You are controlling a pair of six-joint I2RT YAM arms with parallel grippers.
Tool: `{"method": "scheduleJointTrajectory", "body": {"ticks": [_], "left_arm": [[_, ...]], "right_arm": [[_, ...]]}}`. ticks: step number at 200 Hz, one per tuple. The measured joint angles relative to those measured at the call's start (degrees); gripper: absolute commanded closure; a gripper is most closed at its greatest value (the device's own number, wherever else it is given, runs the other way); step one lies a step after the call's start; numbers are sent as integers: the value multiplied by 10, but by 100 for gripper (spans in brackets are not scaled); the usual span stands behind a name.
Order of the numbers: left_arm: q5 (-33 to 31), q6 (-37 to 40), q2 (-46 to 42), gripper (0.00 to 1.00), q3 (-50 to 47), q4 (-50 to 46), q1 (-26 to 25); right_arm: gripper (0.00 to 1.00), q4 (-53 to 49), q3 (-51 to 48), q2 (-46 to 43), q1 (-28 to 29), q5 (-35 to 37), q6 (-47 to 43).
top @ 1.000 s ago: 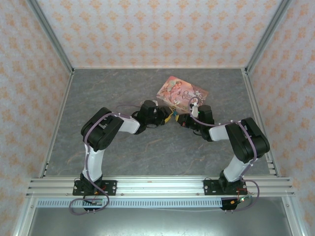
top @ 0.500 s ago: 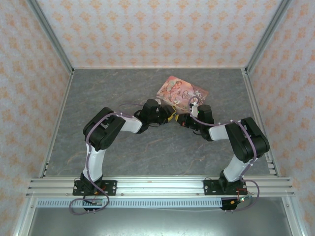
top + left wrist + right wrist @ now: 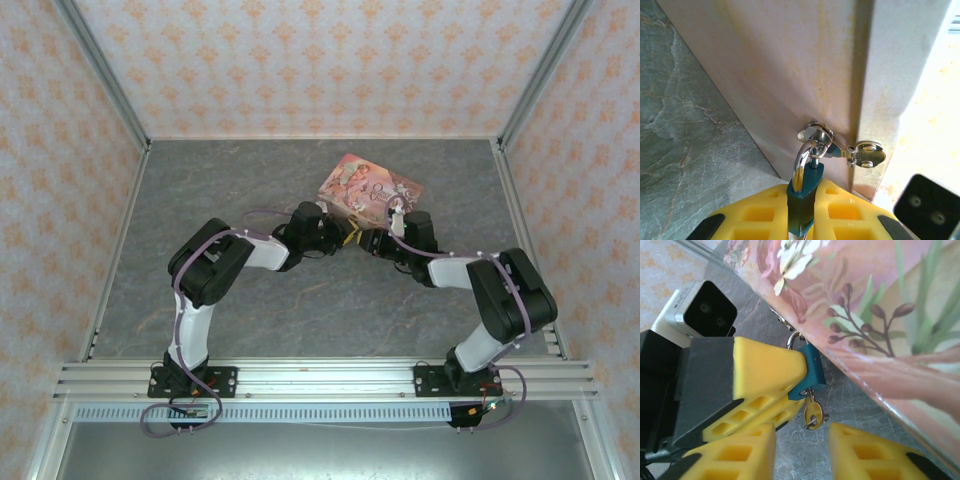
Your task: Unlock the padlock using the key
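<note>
Padlock (image 3: 812,372): tiny teal body, prob. light, rigid, slick. Its shackle (image 3: 802,157) goes thru the hasp (image 3: 820,135) on the pink tin (image 3: 880,315), just above the table (image 3: 685,150). L gripper (image 3: 801,220) is clamped on the body w/ foam pads (image 3: 755,210). Key (image 3: 812,415) hangs under it, prob. in the keyway; the thin bow is easy to lose. R gripper (image 3: 802,437) has jaws apart, flanking the key; best to pinch the bow flat.

I work inside a box of papered walls. The back wall (image 3: 320,60), the left wall (image 3: 50,170) and the right wall (image 3: 600,170) all carry a pale pattern of orange flowers on a lilac lattice. Slanting aluminium posts (image 3: 105,70) mark the far corners. Under me lies a grey, marble-veined tabletop (image 3: 220,190), closed at its near edge by ribbed aluminium rails (image 3: 320,378). The light is even and soft.
</note>
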Motion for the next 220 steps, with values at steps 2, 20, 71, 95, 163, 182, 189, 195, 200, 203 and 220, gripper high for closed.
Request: {"method": "scheduleJointTrajectory", "body": {"ticks": [2, 20, 71, 95, 163, 182, 189, 195, 200, 203, 220], "left_arm": [[0, 0, -1, 100, 0, -2, 0], [0, 0, -12, 100, 0, -21, 0], [0, -13, -40, 100, 21, -121, 0], [0, -16, -61, 100, 28, -173, 0], [3, -27, -81, 100, 48, -227, 0], [3, -28, -81, 100, 48, -235, 0], [5, -28, -81, 100, 49, -239, 0], [5, -28, -81, 100, 52, -245, 0], [7, -27, -81, 100, 55, -250, 0], [7, -27, -81, 100, 56, -253, 0], [13, -26, -81, 100, 63, -262, 0]], "right_arm": [[62, -4, 0, -4, 0, 3, -3], [59, -39, 0, -41, 0, 19, -26], [58, -115, -24, -203, 4, 89, -107], [58, -148, -26, -284, 20, 127, -173], [59, -199, -31, -337, 59, 191, -384], [59, -200, -35, -334, 76, 208, -427], [59, -200, -35, -330, 85, 215, -441], [59, -200, -36, -327, 93, 221, -452], [59, -200, -36, -323, 101, 227, -462], [59, -200, -36, -320, 106, 232, -468], [59, -200, -36, -301, 133, 263, -500]]}}
